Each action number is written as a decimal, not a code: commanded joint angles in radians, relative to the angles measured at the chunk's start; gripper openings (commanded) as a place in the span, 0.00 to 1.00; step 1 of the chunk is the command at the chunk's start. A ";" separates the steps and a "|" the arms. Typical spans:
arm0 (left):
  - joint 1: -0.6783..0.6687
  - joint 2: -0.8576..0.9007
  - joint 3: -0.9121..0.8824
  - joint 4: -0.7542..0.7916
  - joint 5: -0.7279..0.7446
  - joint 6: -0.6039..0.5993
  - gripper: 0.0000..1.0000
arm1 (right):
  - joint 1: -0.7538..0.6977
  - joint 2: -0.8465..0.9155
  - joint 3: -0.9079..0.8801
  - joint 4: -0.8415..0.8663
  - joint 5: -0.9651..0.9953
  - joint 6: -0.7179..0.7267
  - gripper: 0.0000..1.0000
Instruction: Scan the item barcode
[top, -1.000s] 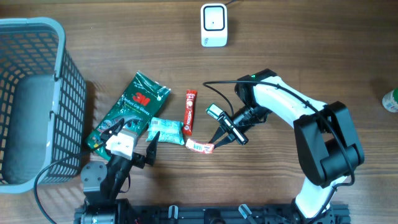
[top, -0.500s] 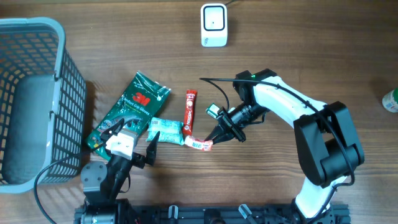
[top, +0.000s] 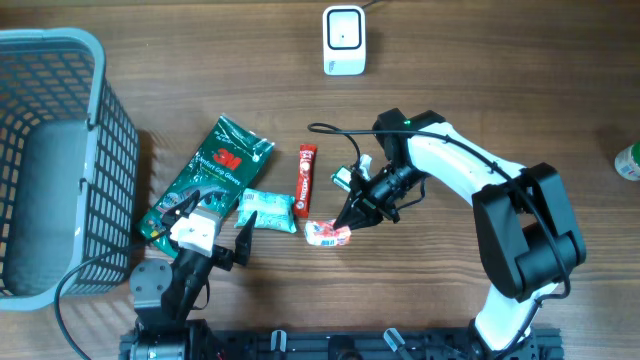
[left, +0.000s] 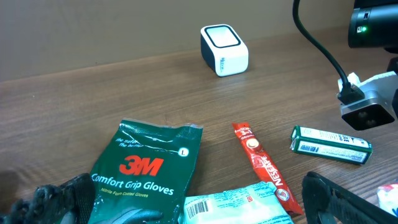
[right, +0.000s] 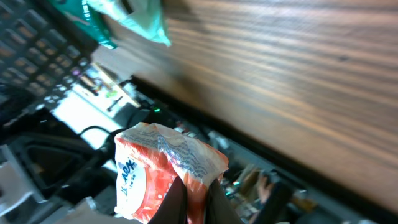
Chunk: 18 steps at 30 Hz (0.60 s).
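Rolled: right gripper (top: 347, 222) wrist, arm reaching leftward | pinched tight on red-white packet (top: 328, 235) | left gripper (top: 215, 215) spread wide, empty

I read the left gripper (top: 212, 222) with its jaws fully spread, its arm folded low, well to the near left of the scanner (top: 343, 40). The right arm (top: 470, 180) reaches leftward on the near side of the scanner, wrist pitched down. The right gripper (top: 346, 222) is pinched tight on a red-and-white packet (top: 328, 234).

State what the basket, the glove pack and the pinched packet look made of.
Basket: probably grey plastic, matte, with moulded open-grid walls.
Glove pack: glossy green plastic film; its creases catch the light.
Packet: thin shiny film, red and white, likely plastic; it crumples where pinched.
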 joint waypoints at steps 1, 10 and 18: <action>0.002 -0.004 -0.006 0.003 0.012 -0.009 1.00 | 0.002 -0.011 0.012 0.051 0.170 -0.053 0.04; 0.002 -0.004 -0.006 0.003 0.012 -0.009 1.00 | 0.001 -0.294 0.012 0.133 0.375 -0.079 0.05; 0.002 -0.004 -0.006 0.003 0.012 -0.009 1.00 | 0.003 -0.756 0.012 0.498 1.029 -0.053 0.05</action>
